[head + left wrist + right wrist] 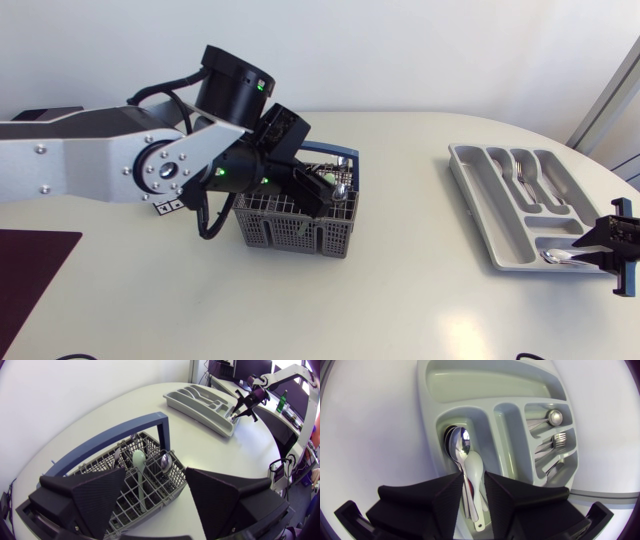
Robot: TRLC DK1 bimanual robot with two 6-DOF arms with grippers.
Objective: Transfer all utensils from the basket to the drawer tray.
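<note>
**Desk** [400,300]: one, pale, smooth, rounded at the edge.

**Arms**: two. The left arm [90,160], silver-grey with black joints, reaches in over the basket. Of the right arm, only the tool shows, at the tray's near corner.

**Tray** [478,195]: one, grey moulded plastic with several compartments, on the desk's right side and well apart from the basket. One long compartment is bare. The narrow ones hold steel cutlery, a fork [561,438] among it. The end compartment holds at least two stacked steel spoons [457,445].

**Basket** [290,232]: one, grey plastic lattice with a blue hoop handle [110,435], near the desk's middle.

**Mat** [30,275]: one, dark maroon and flat, at the left near corner.

**Left tool** [155,492]: matte black wedges spread wide above the basket, holding nothing.

**Right tool** [474,485]: pinching the white spoon [475,467] by its neck. The bowl lies on the stacked steel spoons.

**Utensils in the basket**: at least three seen, standing bowl-up side by side. One is a pale green spoon [139,459], another a steel spoon [165,462].
</note>
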